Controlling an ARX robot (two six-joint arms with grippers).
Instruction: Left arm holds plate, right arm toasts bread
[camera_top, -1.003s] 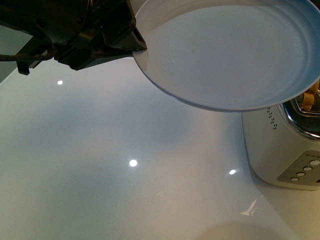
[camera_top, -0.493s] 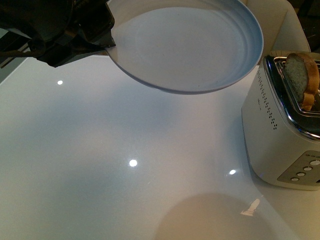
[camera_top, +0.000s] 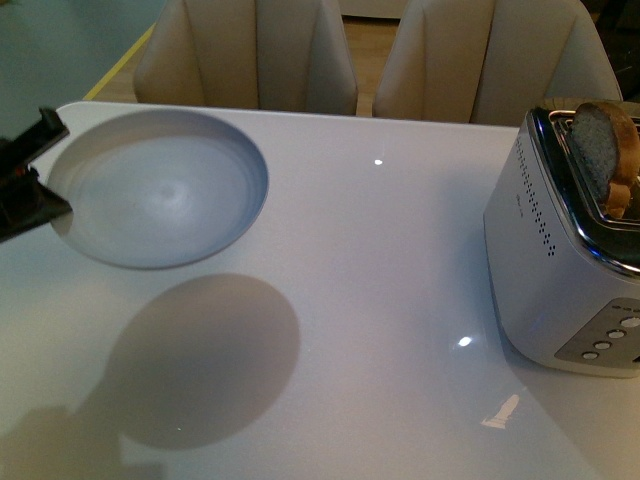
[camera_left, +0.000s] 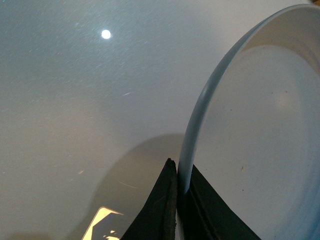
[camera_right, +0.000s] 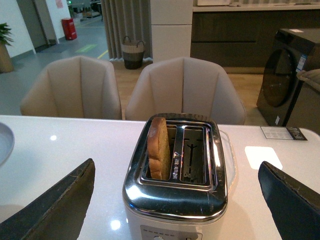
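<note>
Toaster and left arm's fingers each partly beyond the front view's edges.

The plate is pale blue-grey, its rim a shade bluer. The left claw on it is black, and the right claw is charcoal. The bench is glossy white, dotted with small bright reflections and a soft brown-grey shadow. The toaster has a white body with rows of tiny dark dots, a mirror-chrome top and a grey panel of pale buttons. The bread has a tan crust; its crumb looks grey-speckled from the front, though dim light may tint it. It is golden in the right wrist view. The chairs are beige.
</note>
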